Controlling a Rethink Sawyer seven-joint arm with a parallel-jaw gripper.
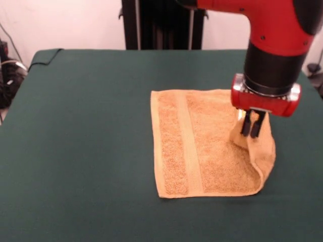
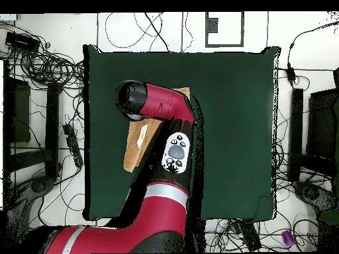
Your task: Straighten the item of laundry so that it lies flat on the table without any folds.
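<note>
- Towel [image 1: 202, 146] spread right of centre on the table [image 1: 81, 151], edge at 3 o'clock lifted into a raised fold.
- Gripper [image 1: 252, 126] directly over that fold, fingers pressed together, pinching the towel.
- Beyond, at 12 o'clock: white wall [image 1: 75, 22], dark stand [image 1: 161, 24].

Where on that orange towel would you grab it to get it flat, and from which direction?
Probably the folded-over edge of the orange towel, on the picture's right in the front view, taken from straight above. That strip curls up off the green table, so fingers can close on it, while the rest lies flat. The gripper appears shut on exactly that raised fold; drawing it outward should open it.
</note>
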